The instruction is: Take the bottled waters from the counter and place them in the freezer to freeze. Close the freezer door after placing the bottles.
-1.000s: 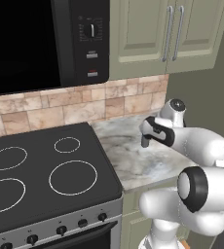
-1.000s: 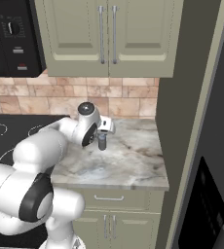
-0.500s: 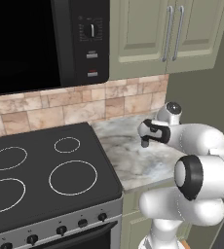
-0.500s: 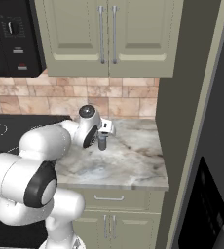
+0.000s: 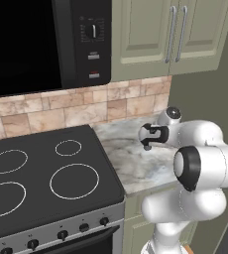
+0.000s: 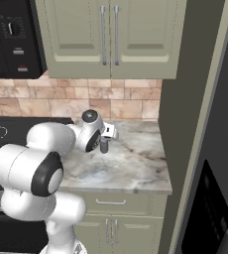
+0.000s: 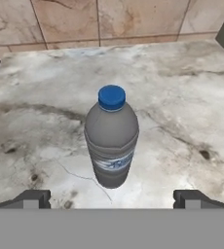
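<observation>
One smoky grey plastic bottle with a blue cap (image 7: 111, 141) stands upright on the marbled beige-grey stone counter (image 7: 182, 97), dead ahead of the hand and centred between the two dark finger tips (image 7: 31, 198) that rise far apart at the bottom of the hand view. Two-finger gripper (image 7: 111, 199) spread wide and empty, short of the bottle, touching nothing.

Judged from this: first step in hand, the reach for a bottle, with nothing lifted and nothing in the freezer yet. Next move calls for easing forward until the tips pass either side of the bottle's body, below the shoulder and around the pale label band, then squeezing gently; smooth round plastic, likely to tip if nudged off centre.

From the base views, white hand (image 5: 153, 136) hangs low over the counter's middle, with the black glass stovetop (image 5: 36, 178) just beside the slab on the arm's left. Further back, tan stone-tile backsplash (image 7: 109, 19) meets the counter's rear edge. Above, pale green wall cabinets with silver handles (image 6: 108, 34) and a black microwave (image 5: 41, 42). Off to the right, dark grey refrigerator side (image 6: 220, 149), well apart from the bottle.
</observation>
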